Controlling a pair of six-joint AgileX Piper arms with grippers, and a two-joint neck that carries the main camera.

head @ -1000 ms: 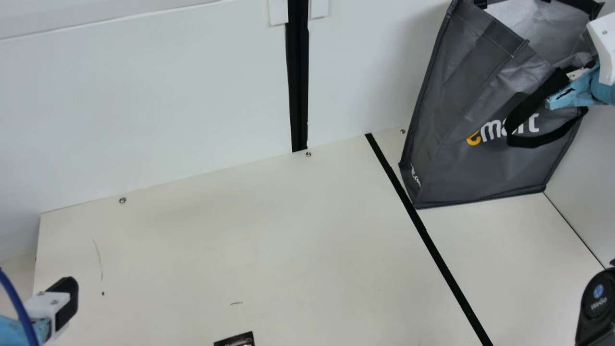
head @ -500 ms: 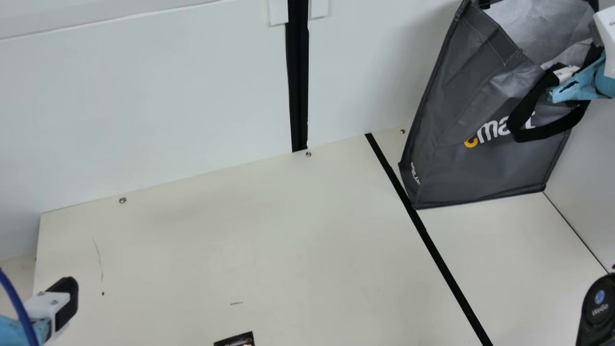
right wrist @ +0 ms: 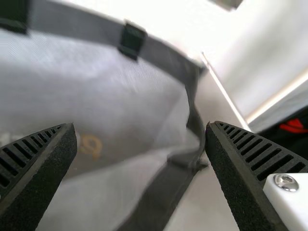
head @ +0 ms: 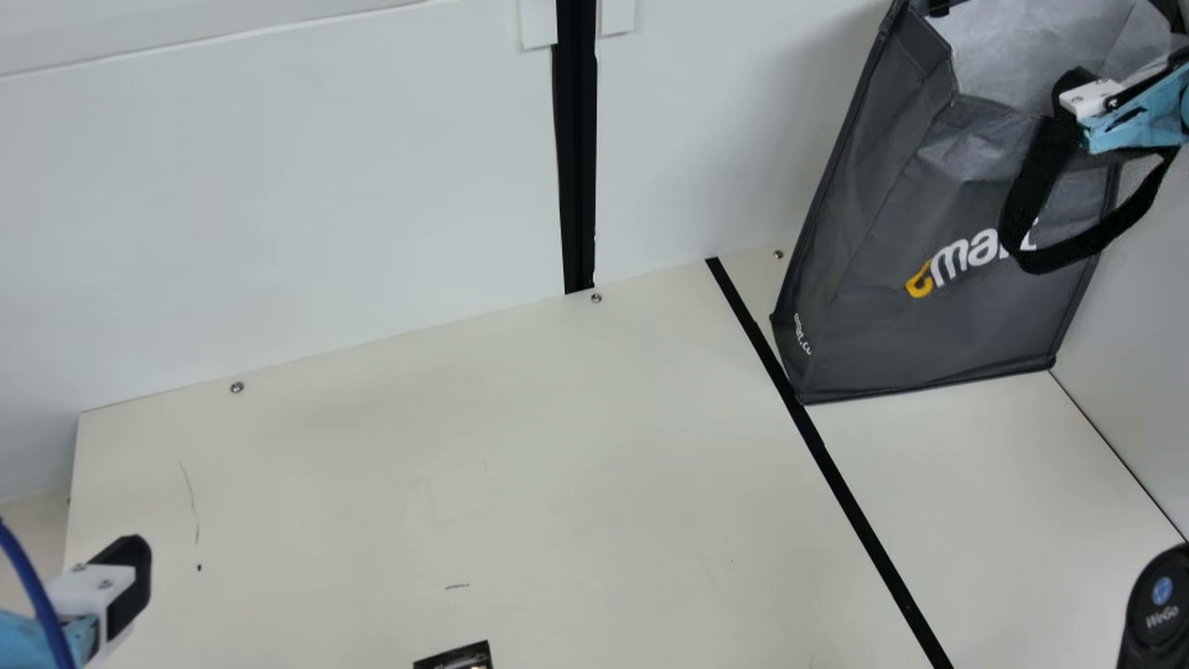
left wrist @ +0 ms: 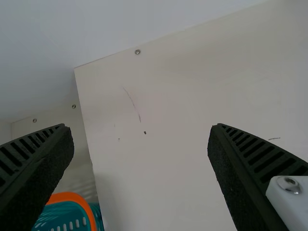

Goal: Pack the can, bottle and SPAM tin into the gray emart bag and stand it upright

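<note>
"Cream table [head: 399,483], white wall [head: 279,186] behind. Leftmost entry?"

"Left gripper [left wrist: 140,126], one: fingers well apart, nothing held"

"Rightward?"

"Gray emart bag [head: 892,297], one: upright at the table's far right, mouth open. Black handle [head: 1031,181] close against right gripper [right wrist: 140,124], one: fingers wide, nothing clasped"

"Progress?"

"Standing: seemingly done. Packing: cannot tell whether can, bottle and tin are inside. Outstanding, by my judgement: clearing the right gripper from the handle, then letting the bag settle"
</note>
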